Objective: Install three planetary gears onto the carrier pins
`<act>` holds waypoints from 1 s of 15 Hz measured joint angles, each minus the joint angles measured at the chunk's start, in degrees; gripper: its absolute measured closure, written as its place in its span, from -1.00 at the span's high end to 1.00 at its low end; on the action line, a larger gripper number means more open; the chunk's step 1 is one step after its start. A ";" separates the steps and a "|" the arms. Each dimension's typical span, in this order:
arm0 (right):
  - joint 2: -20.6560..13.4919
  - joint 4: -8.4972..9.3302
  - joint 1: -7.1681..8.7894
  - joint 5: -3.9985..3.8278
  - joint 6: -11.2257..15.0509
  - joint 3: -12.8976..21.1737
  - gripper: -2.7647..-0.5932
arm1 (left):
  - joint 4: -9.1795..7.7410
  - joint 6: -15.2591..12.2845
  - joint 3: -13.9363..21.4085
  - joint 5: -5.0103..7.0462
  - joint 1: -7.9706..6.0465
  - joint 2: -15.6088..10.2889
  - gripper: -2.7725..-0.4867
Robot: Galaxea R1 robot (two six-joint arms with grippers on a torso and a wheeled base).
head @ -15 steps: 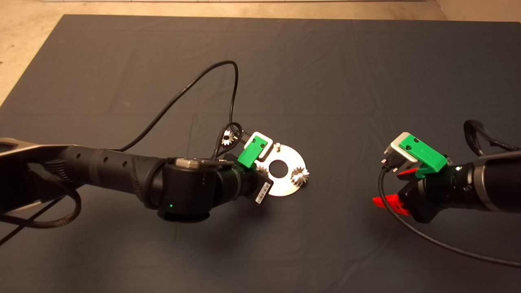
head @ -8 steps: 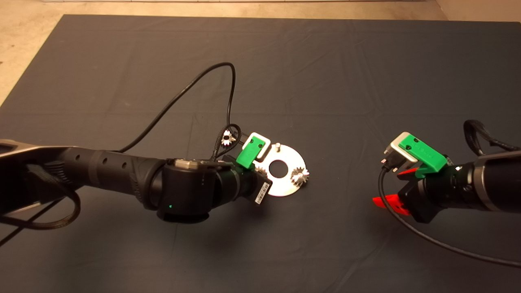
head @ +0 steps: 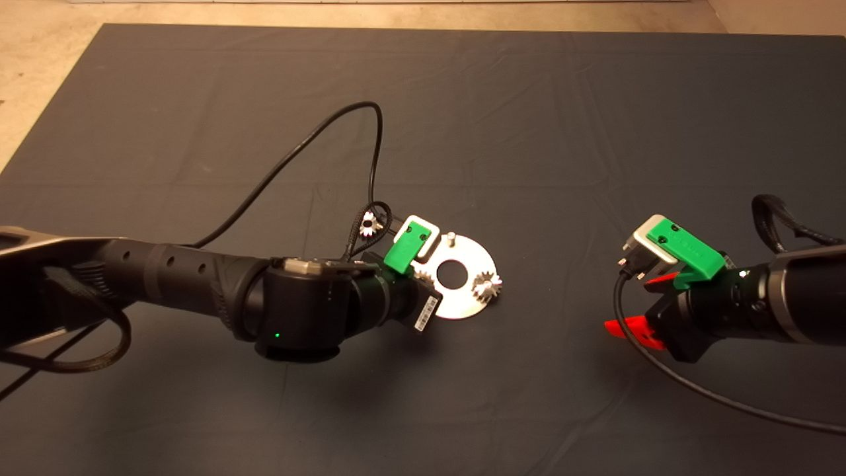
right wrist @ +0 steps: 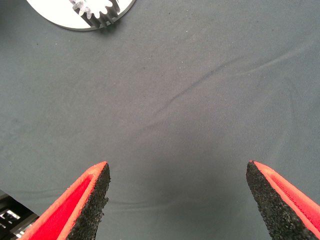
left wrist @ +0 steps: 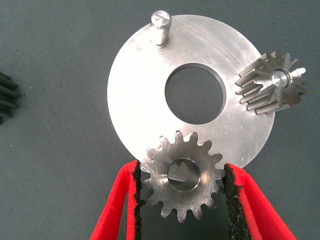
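A flat silver disc (head: 457, 303) lies mid-mat and fills the left wrist view (left wrist: 135, 100). One planetary gear (head: 487, 285) sits on a carrier pin at the disc's right rim (left wrist: 272, 82). A second pin (head: 450, 236) stands bare (left wrist: 161, 22). My left gripper (head: 422, 270) is shut on a second gear (left wrist: 182, 175), both pads touching its teeth, over the disc's near-left rim (left wrist: 182, 170). Something silver shows through that gear's hole. A third gear (head: 370, 225) lies on the mat beside the disc (left wrist: 7, 95). My right gripper (head: 638, 304) hangs open and empty to the right (right wrist: 177, 167).
A black cable (head: 317, 142) loops over the mat behind the left arm, ending near the loose gear. The right arm's cable (head: 694, 387) trails across the mat at lower right. The disc's edge and the mounted gear show in the right wrist view (right wrist: 95, 17).
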 joint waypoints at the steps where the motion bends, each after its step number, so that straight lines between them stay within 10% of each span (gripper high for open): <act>1: 0.00 0.00 0.00 0.00 0.00 0.00 0.31 | 0.00 0.00 0.00 -0.04 0.00 0.01 -0.70; 15: 0.95 0.02 0.30 0.10 -0.02 -0.12 0.31 | 2.44 -1.55 -0.02 -0.87 0.95 0.13 -0.70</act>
